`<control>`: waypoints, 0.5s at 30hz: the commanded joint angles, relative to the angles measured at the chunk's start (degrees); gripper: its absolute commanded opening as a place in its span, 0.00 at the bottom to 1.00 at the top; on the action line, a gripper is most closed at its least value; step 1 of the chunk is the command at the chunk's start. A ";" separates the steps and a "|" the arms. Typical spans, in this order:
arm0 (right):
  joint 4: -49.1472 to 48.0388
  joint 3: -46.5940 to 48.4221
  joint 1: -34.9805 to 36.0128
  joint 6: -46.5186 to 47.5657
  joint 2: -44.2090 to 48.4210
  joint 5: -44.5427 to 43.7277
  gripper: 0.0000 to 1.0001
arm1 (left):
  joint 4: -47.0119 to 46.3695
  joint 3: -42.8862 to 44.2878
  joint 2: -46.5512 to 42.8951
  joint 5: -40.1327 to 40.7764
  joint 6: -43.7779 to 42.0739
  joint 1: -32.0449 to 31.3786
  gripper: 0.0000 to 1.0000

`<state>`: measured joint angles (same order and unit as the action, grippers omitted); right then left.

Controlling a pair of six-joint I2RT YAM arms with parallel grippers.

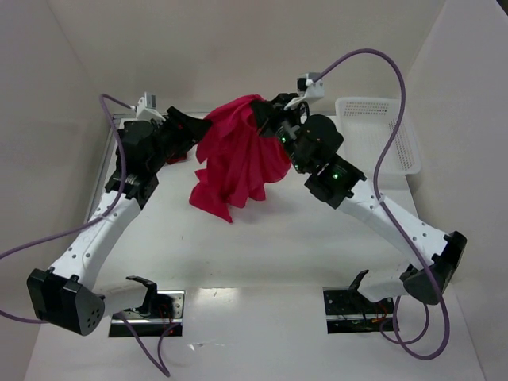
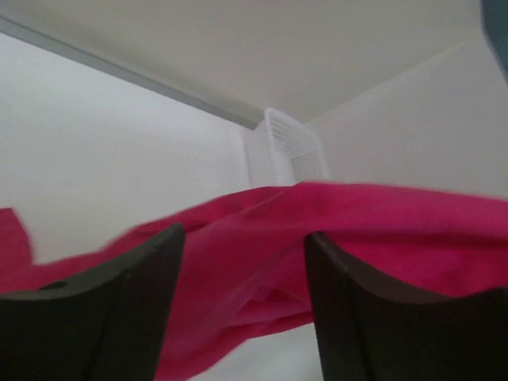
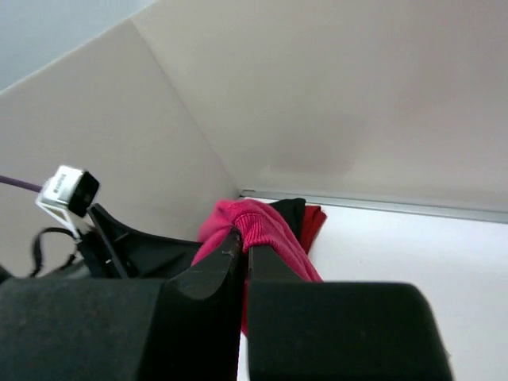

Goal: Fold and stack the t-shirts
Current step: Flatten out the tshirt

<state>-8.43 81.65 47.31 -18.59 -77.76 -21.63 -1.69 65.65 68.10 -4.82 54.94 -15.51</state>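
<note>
A bright crimson-pink t-shirt [image 1: 238,159] hangs bunched above the back of the table, draping down to the surface. My right gripper [image 1: 263,113] is shut on its top edge; the right wrist view shows ribbed pink cloth [image 3: 266,226] pinched between the tips of that gripper [image 3: 244,236]. My left gripper [image 1: 202,127] sits at the shirt's left side, and in its own view the left gripper [image 2: 244,232] stands open with the pink cloth [image 2: 381,222] stretched across just beyond its fingers. A black t-shirt [image 3: 290,211] and a darker red one [image 3: 314,222] lie by the back wall.
A white perforated basket [image 1: 373,131] stands at the back right, also seen as the basket [image 2: 286,151] in the left wrist view. White walls close in the table [image 1: 262,254] on the left, back and right. Purple cables loop off both arms.
</note>
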 commanded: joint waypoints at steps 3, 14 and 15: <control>6.39 10.89 -0.46 3.47 2.35 3.79 0.00 | -3.51 -4.82 0.89 -5.81 -13.79 0.74 0.88; 11.94 15.82 -0.46 7.25 2.96 0.54 0.00 | -3.31 -12.47 10.91 -15.57 -17.49 -4.08 1.00; 11.94 15.13 -0.46 7.25 2.96 0.01 0.00 | -3.92 -12.47 12.92 -16.35 -19.93 -7.57 1.00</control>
<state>3.97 94.52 47.05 -12.99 -76.62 -19.49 -2.72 55.05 77.78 -13.91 41.36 -17.28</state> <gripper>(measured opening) 0.011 0.998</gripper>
